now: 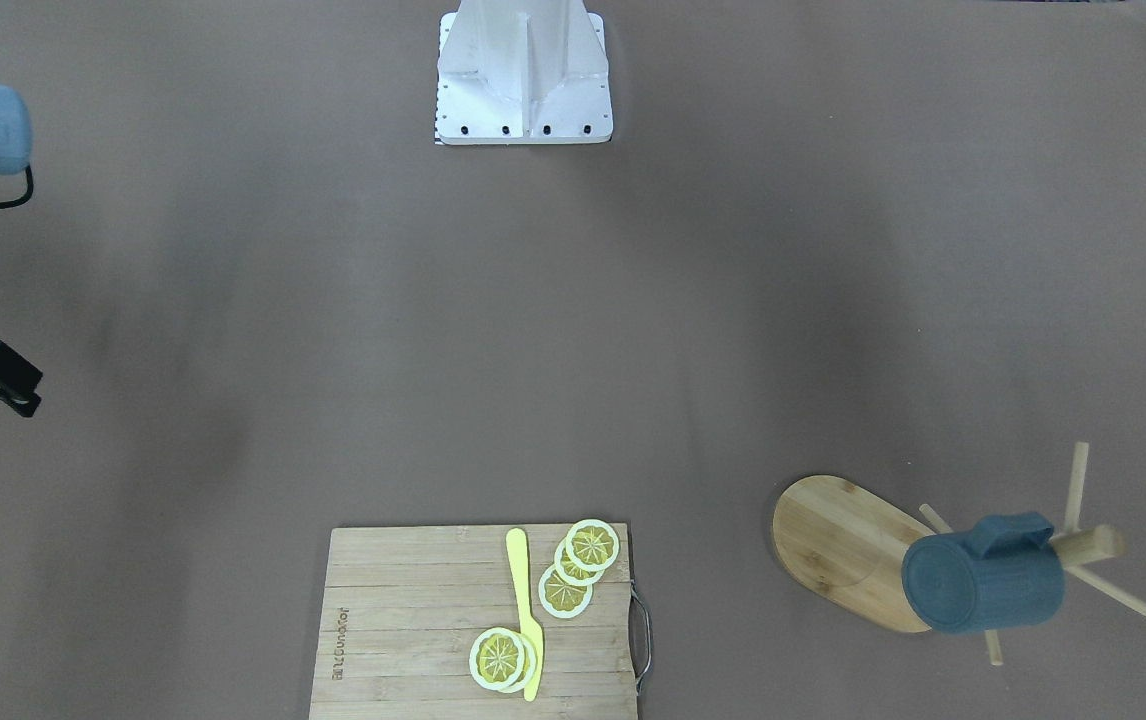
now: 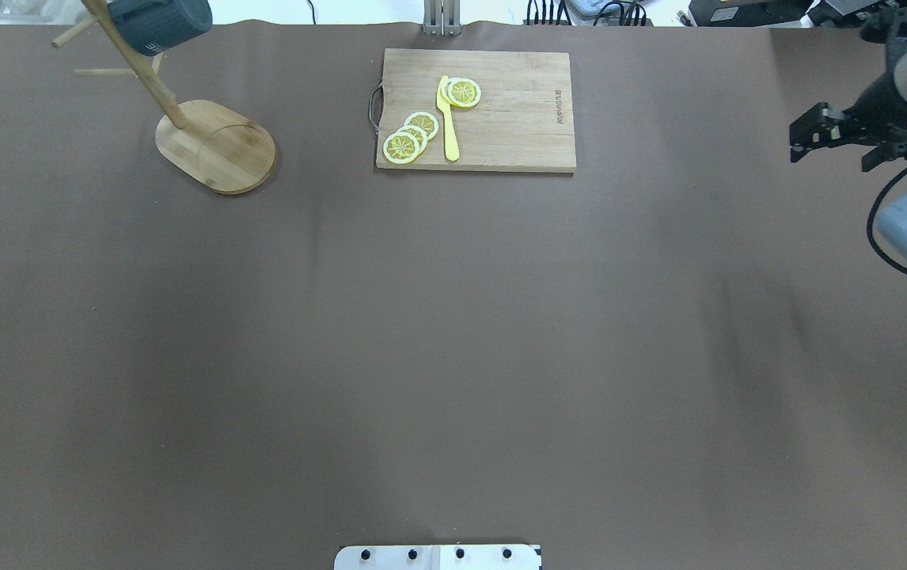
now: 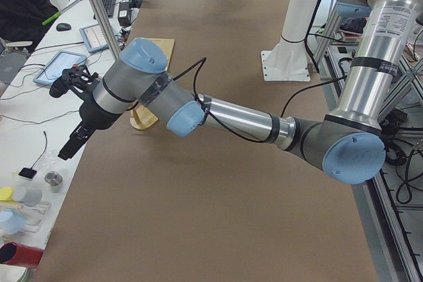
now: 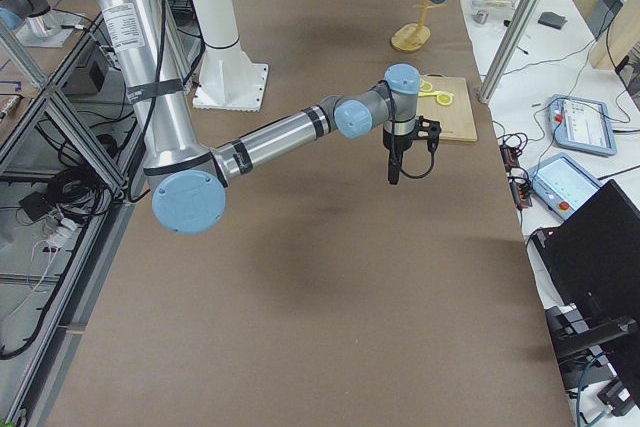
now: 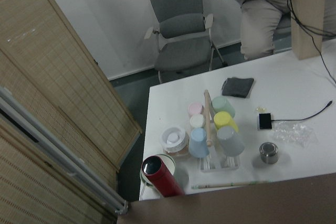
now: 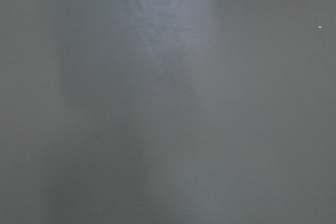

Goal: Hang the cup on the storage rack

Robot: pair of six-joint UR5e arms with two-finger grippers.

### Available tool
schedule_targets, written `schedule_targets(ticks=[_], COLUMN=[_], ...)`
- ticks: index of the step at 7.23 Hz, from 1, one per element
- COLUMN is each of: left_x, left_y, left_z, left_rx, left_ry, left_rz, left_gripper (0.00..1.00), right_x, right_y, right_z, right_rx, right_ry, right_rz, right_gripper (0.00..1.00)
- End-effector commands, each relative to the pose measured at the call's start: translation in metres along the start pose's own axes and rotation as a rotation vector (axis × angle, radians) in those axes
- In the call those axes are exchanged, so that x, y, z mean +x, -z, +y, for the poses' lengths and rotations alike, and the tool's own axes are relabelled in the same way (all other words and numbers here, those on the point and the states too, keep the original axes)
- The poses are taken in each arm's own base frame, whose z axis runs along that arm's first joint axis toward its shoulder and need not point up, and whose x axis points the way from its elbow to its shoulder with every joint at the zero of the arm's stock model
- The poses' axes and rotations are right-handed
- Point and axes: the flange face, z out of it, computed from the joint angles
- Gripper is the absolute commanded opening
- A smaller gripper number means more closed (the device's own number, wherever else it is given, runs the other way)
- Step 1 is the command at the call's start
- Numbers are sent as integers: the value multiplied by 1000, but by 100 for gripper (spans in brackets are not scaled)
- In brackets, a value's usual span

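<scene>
A dark blue cup (image 1: 983, 585) hangs sideways by its handle from a peg near the top of a bamboo rack (image 1: 838, 540). It is clear of the brown desk (image 1: 573, 330), its flat bottom faces the front camera, and neither hand touches it. The right hand (image 2: 802, 141) hovers at the desk's opposite edge, well apart from the cup, with a wooden cutting board (image 2: 501, 119) lying between the two. On the board, a yellow knife (image 2: 449, 131) separates three overlapping lemon slices (image 2: 412, 134) on the side away from that hand from two more on the side nearer it. From the right-end camera the right hand points straight down above the desk, its dark fingers spread, and its wrist camera shows only a blurred grey field. The left hand (image 3: 68, 150) appears only in the left-end view, reaching out past the desk's edge and angled downward, with the rack's oval base partly hidden just behind that arm's wrist. Whether it is spread or pressed together cannot be told. Its wrist camera looks down on a white bench (image 5: 294, 93) holding pastel tumblers (image 5: 212, 129) and a red tube (image 5: 157, 174), with a grey chair (image 5: 181, 35) beyond.
</scene>
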Motion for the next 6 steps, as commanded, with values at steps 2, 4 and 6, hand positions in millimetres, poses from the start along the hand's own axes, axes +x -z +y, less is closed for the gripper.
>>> schedule_targets(ticks=[2,4,6], left_x=[32,75,70], left_y=[-72,-106,-132], left_z=[74,99,115], left_rx=[-303,-416,-473], left_ry=[-38,-14,11], left_rz=[30,182,182], left_gripper=[98,98,98], right_x=[177,283,316], right_y=[-16,-24,-8], right_z=[13,14,18], right_rx=[-70,-107,-103], right_ry=[-19,44,25], right_rz=[57,76,-9], right_gripper=[100,100,100])
